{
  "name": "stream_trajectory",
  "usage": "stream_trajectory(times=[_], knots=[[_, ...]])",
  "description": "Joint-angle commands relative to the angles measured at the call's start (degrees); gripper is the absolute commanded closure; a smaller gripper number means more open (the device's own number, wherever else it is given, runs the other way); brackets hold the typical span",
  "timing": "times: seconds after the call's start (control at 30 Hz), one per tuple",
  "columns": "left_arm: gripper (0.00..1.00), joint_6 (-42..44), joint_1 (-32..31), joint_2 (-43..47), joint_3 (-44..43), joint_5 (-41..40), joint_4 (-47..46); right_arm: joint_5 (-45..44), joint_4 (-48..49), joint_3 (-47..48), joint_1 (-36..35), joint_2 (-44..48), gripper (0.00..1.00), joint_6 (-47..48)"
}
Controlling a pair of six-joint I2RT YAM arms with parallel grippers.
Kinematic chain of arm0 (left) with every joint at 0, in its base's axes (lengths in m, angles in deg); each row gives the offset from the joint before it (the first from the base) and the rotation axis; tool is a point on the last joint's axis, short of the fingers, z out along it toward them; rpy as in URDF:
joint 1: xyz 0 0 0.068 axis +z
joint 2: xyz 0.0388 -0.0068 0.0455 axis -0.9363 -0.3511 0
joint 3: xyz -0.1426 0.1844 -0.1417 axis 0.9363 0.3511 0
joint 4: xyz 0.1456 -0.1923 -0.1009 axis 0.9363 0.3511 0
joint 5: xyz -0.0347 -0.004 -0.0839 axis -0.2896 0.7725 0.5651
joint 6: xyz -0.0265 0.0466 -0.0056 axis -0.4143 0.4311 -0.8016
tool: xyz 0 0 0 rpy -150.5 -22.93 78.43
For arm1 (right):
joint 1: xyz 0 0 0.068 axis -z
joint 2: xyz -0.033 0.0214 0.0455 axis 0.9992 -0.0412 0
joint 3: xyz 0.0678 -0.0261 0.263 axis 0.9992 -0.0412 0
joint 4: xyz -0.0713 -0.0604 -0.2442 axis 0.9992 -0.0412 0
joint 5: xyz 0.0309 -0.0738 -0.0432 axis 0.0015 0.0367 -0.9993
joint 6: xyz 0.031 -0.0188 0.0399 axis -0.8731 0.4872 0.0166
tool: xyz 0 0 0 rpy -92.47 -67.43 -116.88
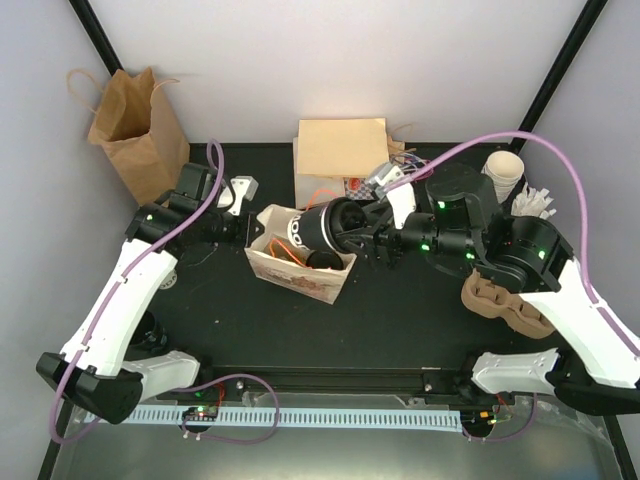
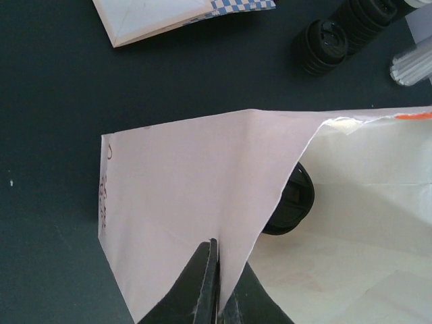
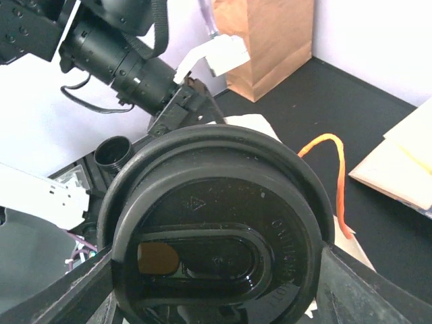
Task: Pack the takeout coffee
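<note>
Black tabletop [image 1: 400, 330] carries a white orange-handled paper bag [image 1: 300, 272], its rim pinched tight in the left claw [image 2: 214, 270], while the right claw [image 1: 362, 235] clasps the black-lidded takeout coffee cup [image 3: 216, 229] sideways at the mouth just ahead, where its lid could catch the rim and pop.

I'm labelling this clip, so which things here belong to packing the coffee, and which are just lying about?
In the job: takeout coffee, white bag, left tool, right tool.
Lying about: brown bag, stacked cups, cup carrier, loose lids.
</note>
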State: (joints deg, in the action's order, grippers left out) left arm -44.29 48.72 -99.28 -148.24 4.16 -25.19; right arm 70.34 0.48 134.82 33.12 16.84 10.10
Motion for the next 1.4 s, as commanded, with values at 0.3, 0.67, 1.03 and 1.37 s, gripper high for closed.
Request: stream_trajectory(times=[0.3, 0.67, 1.03, 1.37], knots=[[0.95, -4.2, -0.4, 3.2, 4.2, 2.2, -3.0, -10.1, 2.2, -7.4, -5.2, -2.7, 0.4, -0.8], [0.88, -13.6, -0.4, 13.7, 15.7, 4.2, -13.1, -14.2, -0.7, -10.3, -12.6, -5.7, 0.41, 1.2], [0.33, -10.4, -0.4, 21.0, 14.7, -1.6, -9.9, -12.8, -3.2, -14.2, -18.6, -7.3, 0.43, 2.9], [0.31, -4.5, -0.1, 18.1, 7.7, -1.6, -4.8, -20.5, -6.3, -16.3, -23.3, -6.6, 0.43, 3.5]])
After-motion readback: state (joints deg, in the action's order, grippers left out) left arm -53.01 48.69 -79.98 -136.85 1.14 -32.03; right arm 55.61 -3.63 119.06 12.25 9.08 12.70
